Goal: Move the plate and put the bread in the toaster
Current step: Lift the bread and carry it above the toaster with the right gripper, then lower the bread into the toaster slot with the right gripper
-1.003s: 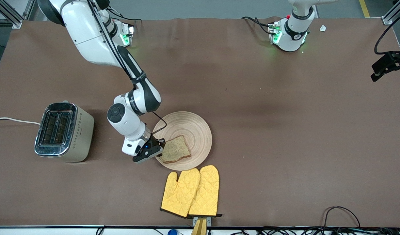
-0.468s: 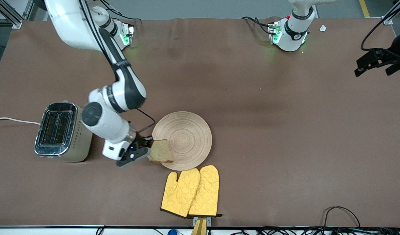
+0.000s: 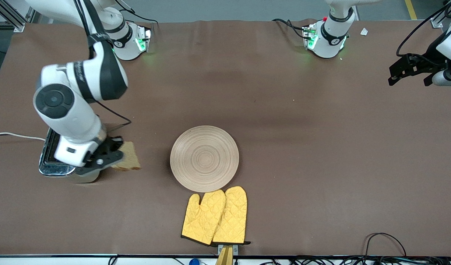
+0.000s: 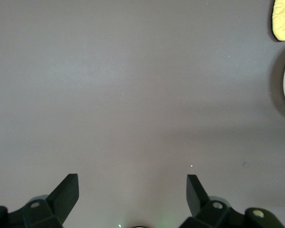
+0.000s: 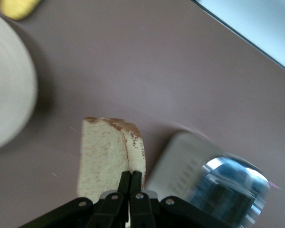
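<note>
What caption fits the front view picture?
Right claw carries bread beside the toaster; plate sits bare.

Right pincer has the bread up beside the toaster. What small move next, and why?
Probably shift the right pincer sideways until the brown wholegrain bread slice hangs over a slot of the cream-beige chrome-topped toaster. The slice is pinched by one edge and sits beside the toaster, not above its top. The left pincer waits open at its end.
</note>
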`<act>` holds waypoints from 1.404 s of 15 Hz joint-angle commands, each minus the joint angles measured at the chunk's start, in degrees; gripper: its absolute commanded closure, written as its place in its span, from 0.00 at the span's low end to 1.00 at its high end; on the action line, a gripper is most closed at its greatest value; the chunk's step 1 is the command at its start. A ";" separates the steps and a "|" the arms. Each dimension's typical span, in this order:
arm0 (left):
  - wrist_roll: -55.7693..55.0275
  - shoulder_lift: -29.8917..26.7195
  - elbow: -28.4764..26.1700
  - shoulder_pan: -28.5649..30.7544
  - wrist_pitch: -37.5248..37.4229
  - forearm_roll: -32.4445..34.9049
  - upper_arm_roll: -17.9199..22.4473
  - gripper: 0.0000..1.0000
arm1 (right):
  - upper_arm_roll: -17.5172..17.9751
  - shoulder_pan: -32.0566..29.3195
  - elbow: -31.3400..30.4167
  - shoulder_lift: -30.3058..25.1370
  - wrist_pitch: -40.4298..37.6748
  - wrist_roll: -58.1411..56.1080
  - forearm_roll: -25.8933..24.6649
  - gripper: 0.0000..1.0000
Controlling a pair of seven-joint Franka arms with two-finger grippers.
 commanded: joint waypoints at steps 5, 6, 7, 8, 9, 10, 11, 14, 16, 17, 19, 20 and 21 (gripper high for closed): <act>0.23 -0.62 -0.39 0.24 -0.67 2.29 -0.57 0.00 | -7.47 -0.05 5.05 -0.33 -10.29 8.69 -14.72 1.00; 0.15 -0.53 -0.31 0.42 -0.59 2.21 -0.57 0.00 | -7.91 -0.14 4.36 -0.07 -11.86 15.10 -15.25 1.00; 0.15 -0.44 -0.22 0.42 -0.50 2.20 -0.57 0.00 | -7.92 -0.14 3.48 0.02 -12.23 17.16 -16.47 1.00; 0.15 -0.18 -0.22 0.33 -0.33 2.20 -0.57 0.00 | -7.92 0.30 1.99 0.02 -11.97 17.97 -18.14 1.00; -0.03 -0.18 -0.22 0.25 -0.24 2.20 -0.57 0.00 | -7.92 0.30 1.72 0.02 -11.88 19.63 -19.02 1.00; -0.12 -0.09 -0.13 0.16 -0.24 2.20 -0.57 0.00 | -7.92 0.04 1.45 0.10 -11.88 20.95 -19.29 1.00; -0.20 -0.09 -0.13 0.24 -0.24 2.20 -0.57 0.00 | -7.92 -0.14 1.01 0.11 -11.88 20.96 -19.38 1.00; -0.20 0.26 -0.04 0.42 0.03 2.12 -0.57 0.00 | -8.00 -0.31 -1.36 -0.51 -10.57 20.79 -20.26 1.00; -0.21 0.26 -0.13 0.42 0.03 2.03 -0.57 0.00 | -8.00 -0.58 -3.98 -1.56 -8.56 20.79 -21.92 1.00; -0.21 0.26 -0.13 0.51 0.03 2.03 -0.48 0.00 | -7.92 -0.40 -7.05 -3.30 -6.28 20.79 -23.32 1.00; -0.12 0.26 -0.04 0.51 0.11 2.03 -0.48 0.00 | -7.92 -0.31 -11.02 -5.51 -2.92 20.79 -24.83 1.00; -0.12 0.26 -0.13 0.51 0.03 2.03 -0.48 0.00 | -8.00 -0.40 -11.21 -5.52 -2.83 20.79 -24.92 1.00; -0.12 0.26 -0.04 0.51 0.03 2.03 -0.48 0.00 | -7.92 -0.49 -11.21 -5.52 -2.74 20.79 -24.92 1.00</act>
